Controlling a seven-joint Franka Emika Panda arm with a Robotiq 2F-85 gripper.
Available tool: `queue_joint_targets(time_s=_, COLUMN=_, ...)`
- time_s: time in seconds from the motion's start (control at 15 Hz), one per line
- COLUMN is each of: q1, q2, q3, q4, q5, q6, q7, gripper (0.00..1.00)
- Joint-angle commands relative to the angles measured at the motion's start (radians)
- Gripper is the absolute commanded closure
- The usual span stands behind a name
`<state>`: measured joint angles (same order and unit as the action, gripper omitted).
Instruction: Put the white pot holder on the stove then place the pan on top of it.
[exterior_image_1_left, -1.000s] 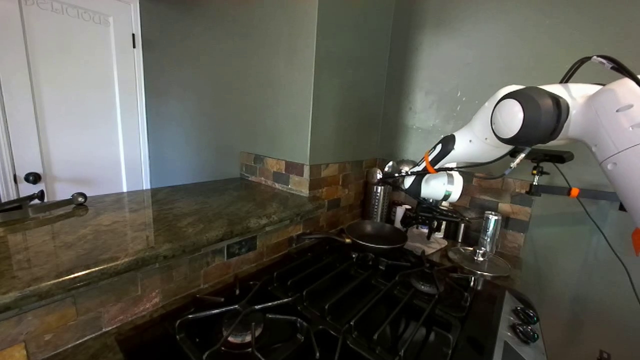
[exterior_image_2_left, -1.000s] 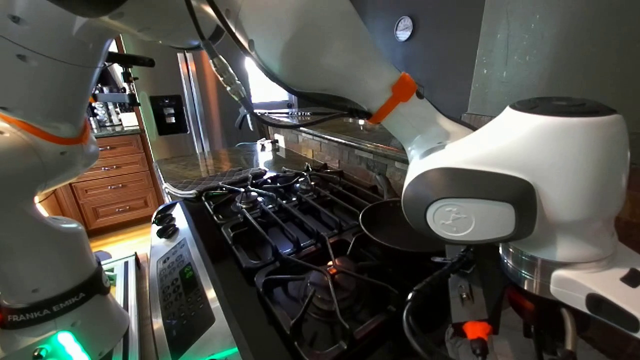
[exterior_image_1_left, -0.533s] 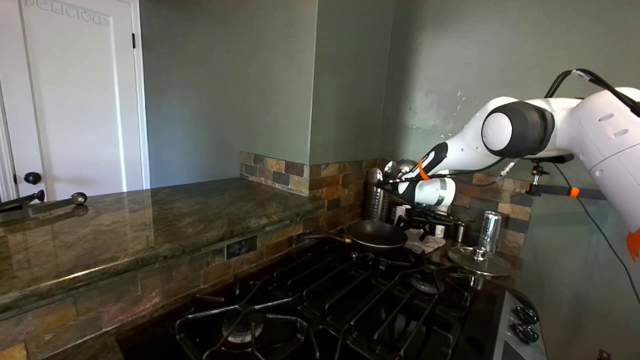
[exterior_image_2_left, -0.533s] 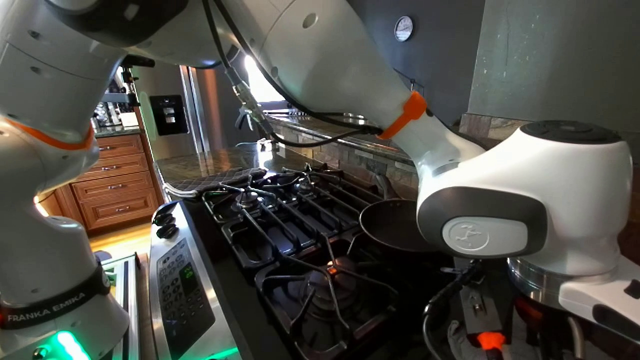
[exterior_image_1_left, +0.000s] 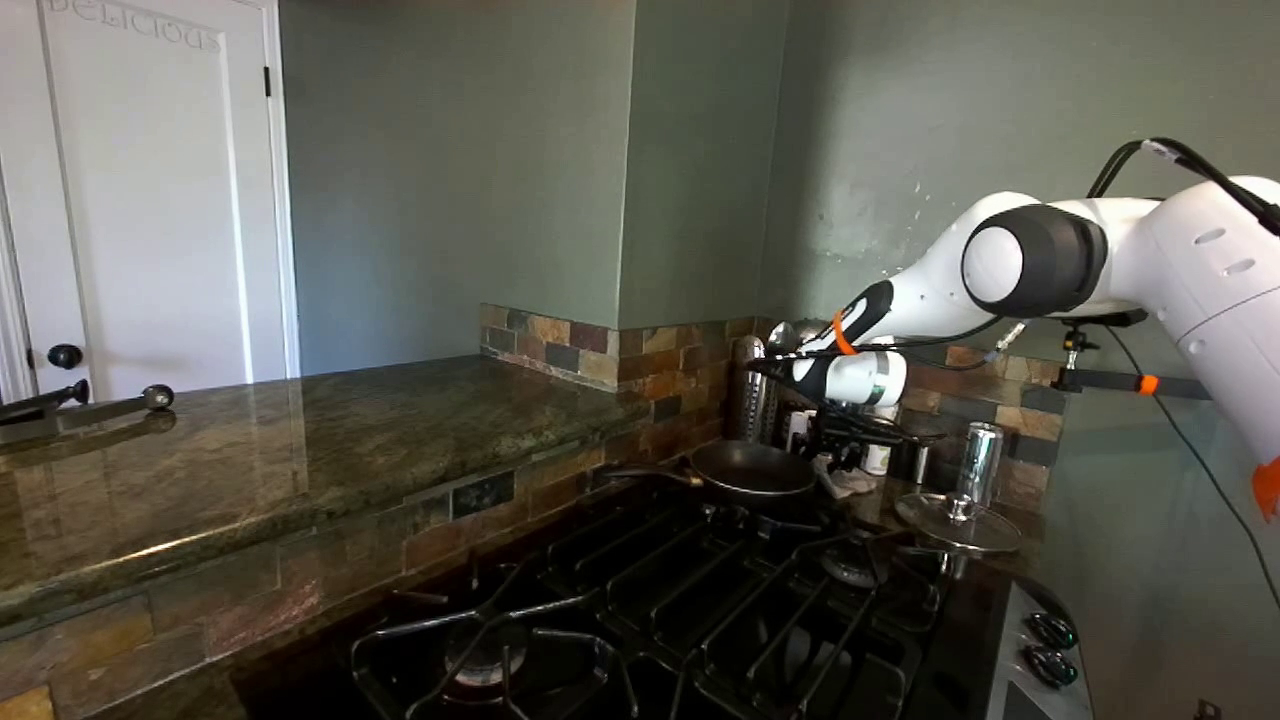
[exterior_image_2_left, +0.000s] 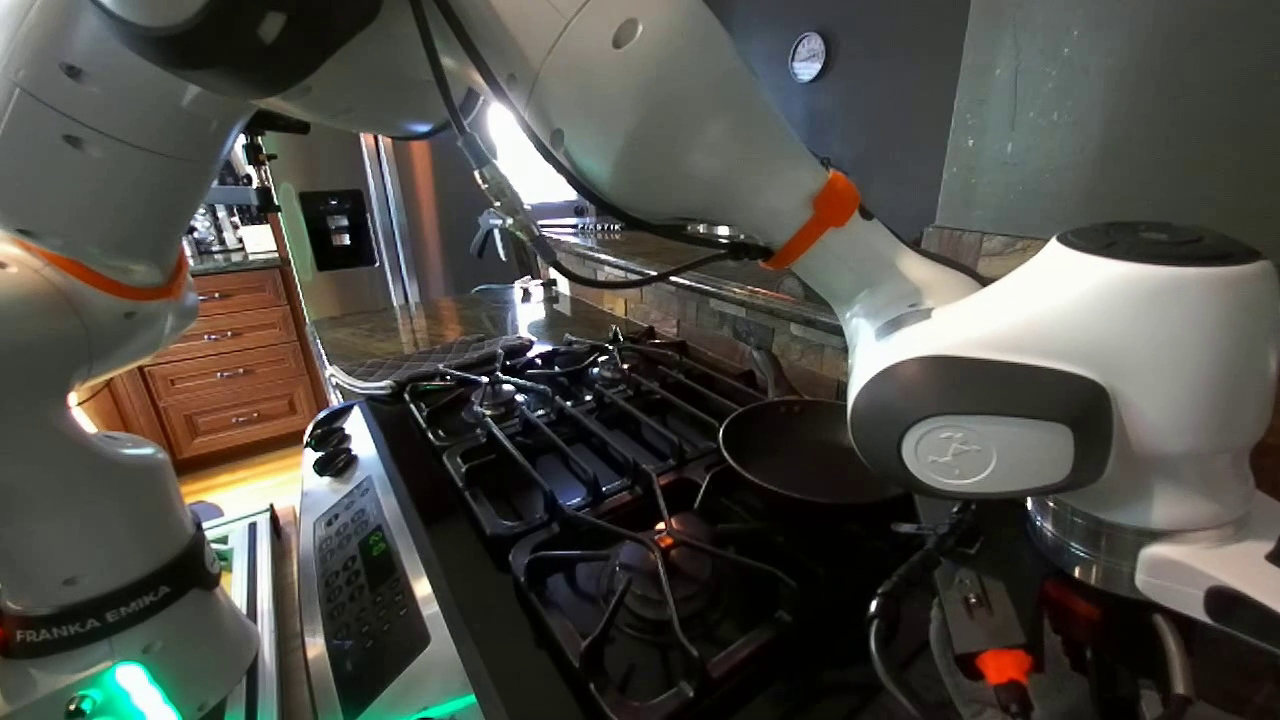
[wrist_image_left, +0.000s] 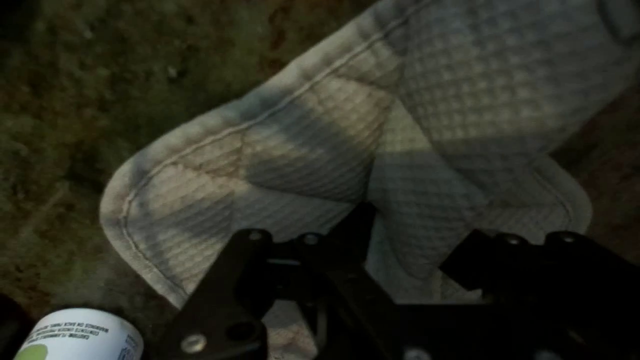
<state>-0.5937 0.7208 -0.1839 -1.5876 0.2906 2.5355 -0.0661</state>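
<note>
The white pot holder (wrist_image_left: 465, 90), quilted and creased, lies on the brown stone countertop in the wrist view. My gripper (wrist_image_left: 407, 234) is right over it, jaws partly brought together. A clear gap stays between the fingertips, where the cloth humps up in folds; no firm clamp shows. In an exterior view the pot holder (exterior_image_1_left: 850, 482) appears as a small crumpled patch behind the pan, under the dark gripper. The dark pan (exterior_image_1_left: 752, 470) sits on the stove (exterior_image_1_left: 700, 600) at its corner by the tiled wall. The arm covers part of the pan (exterior_image_2_left: 790, 450) in an exterior view.
A white can (wrist_image_left: 80, 335) stands close beside the pot holder. A glass lid (exterior_image_1_left: 958, 525) and a steel canister (exterior_image_1_left: 980, 465) are on the counter nearby. A perforated steel utensil holder (exterior_image_1_left: 755, 405) is behind the pan, near the tiled wall (exterior_image_1_left: 690, 365).
The arm has come down to the pot holder, then shifted slightly. The pot holder has gone from spread to more crumpled in an exterior view. The pan has not moved.
</note>
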Motion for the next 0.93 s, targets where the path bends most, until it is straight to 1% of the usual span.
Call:
queue_joint_targets(time_s=0.0, q1=-0.02, q2=-0.014, q3=0.018, q4=-0.009, q5=0.001, q6=-0.028, q7=-0.03, gripper=1.0)
queue_joint_targets(time_s=0.07, q1=-0.016, q2=-0.029, q3=0.015, q4=-0.022, q5=-0.002, q6=-0.027, q7=-0.028, gripper=1.0)
queue_joint_targets(time_s=0.13, q1=-0.007, q2=-0.038, q3=0.005, q4=-0.029, q5=-0.012, q6=-0.027, q7=-0.02, gripper=0.96)
queue_joint_targets(time_s=0.2, q1=0.0, q2=-0.052, q3=-0.002, q4=-0.039, q5=-0.014, q6=-0.03, q7=-0.005, gripper=0.97)
queue_joint_targets(time_s=0.33, q1=0.0, q2=-0.089, q3=0.004, q4=-0.067, q5=-0.01, q6=-0.038, q7=-0.019, gripper=0.97)
queue_joint_targets(time_s=0.47, q1=0.007, q2=-0.132, q3=0.006, q4=-0.099, q5=-0.009, q6=-0.047, q7=-0.029, gripper=1.0)
queue_joint_targets(time_s=0.87, q1=0.045, q2=-0.283, q3=-0.006, q4=-0.206, q5=-0.009, q6=-0.086, q7=-0.034, gripper=1.0)
